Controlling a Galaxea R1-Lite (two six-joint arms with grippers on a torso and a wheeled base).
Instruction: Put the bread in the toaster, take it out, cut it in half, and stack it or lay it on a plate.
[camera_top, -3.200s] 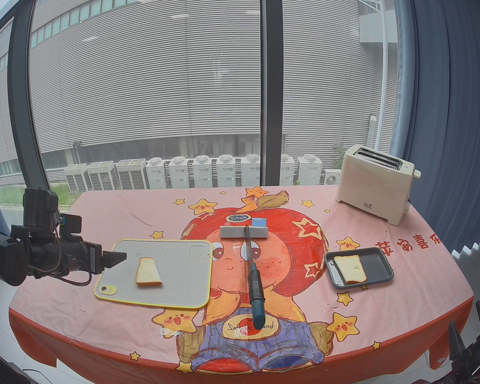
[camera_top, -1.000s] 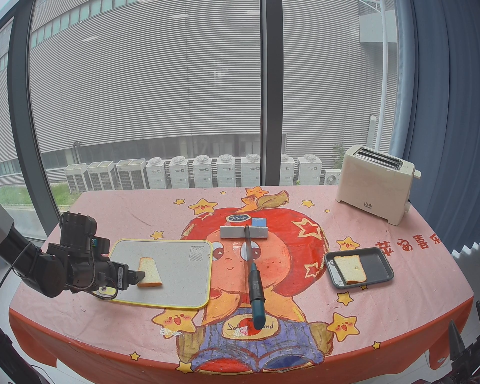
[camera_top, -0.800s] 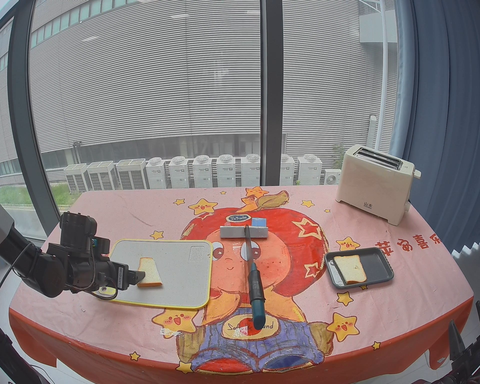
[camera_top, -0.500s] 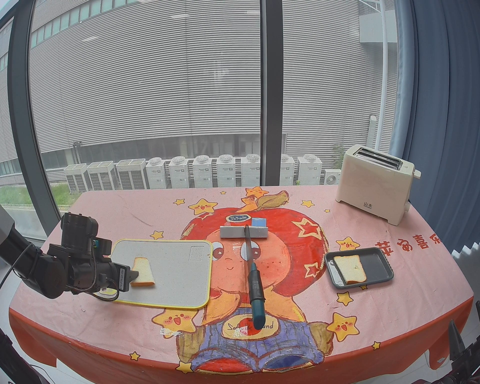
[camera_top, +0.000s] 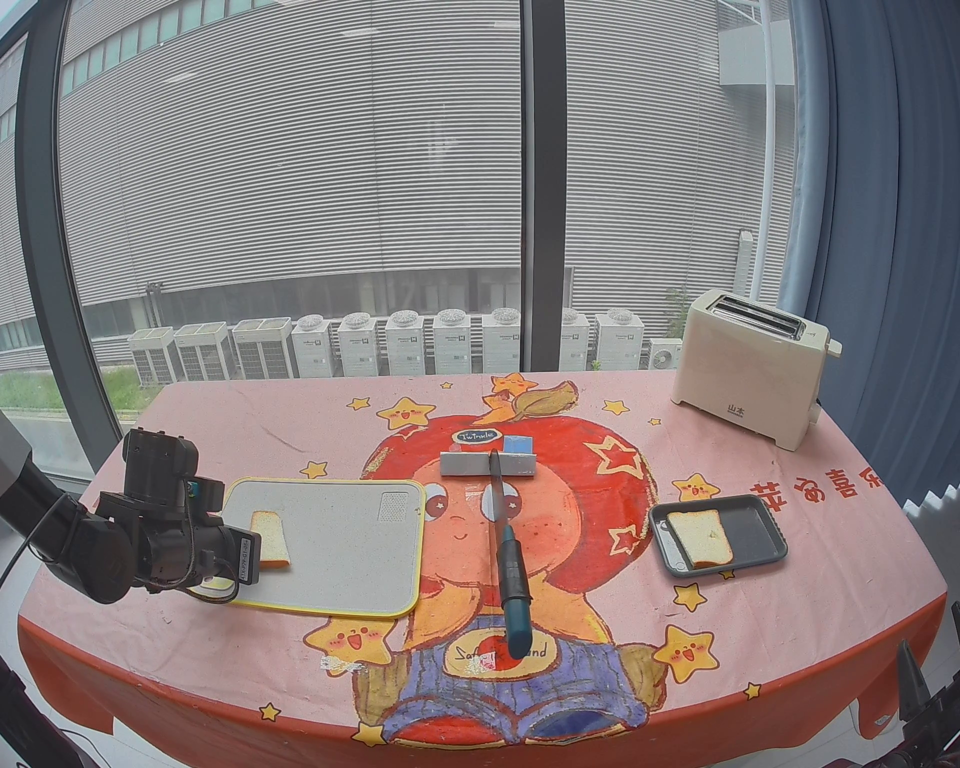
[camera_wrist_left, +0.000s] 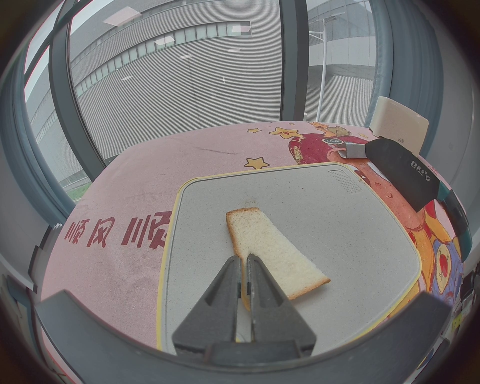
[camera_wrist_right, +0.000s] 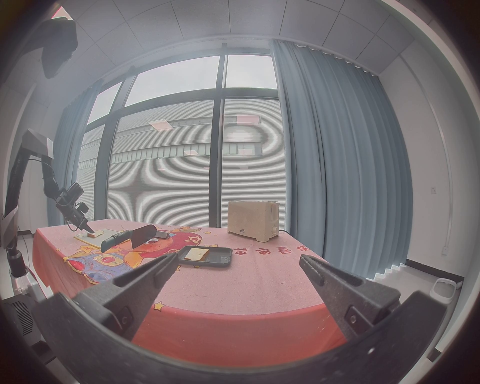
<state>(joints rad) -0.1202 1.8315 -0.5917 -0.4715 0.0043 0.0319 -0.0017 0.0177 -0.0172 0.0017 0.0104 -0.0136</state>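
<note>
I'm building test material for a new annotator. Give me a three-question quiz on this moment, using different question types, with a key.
1. True or false: the left gripper is shut on the bread slice over the cutting board.
2. Fill in: the right gripper is ___.
3. Where does the knife lie? A) on the cutting board B) on the tablecloth, between cutting board and tray C) in the right gripper

Key: 1 true; 2 open; 3 B.

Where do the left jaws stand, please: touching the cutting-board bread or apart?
Touching: the left wrist view shows the left gripper shut on the bread slice at its edge.
</note>
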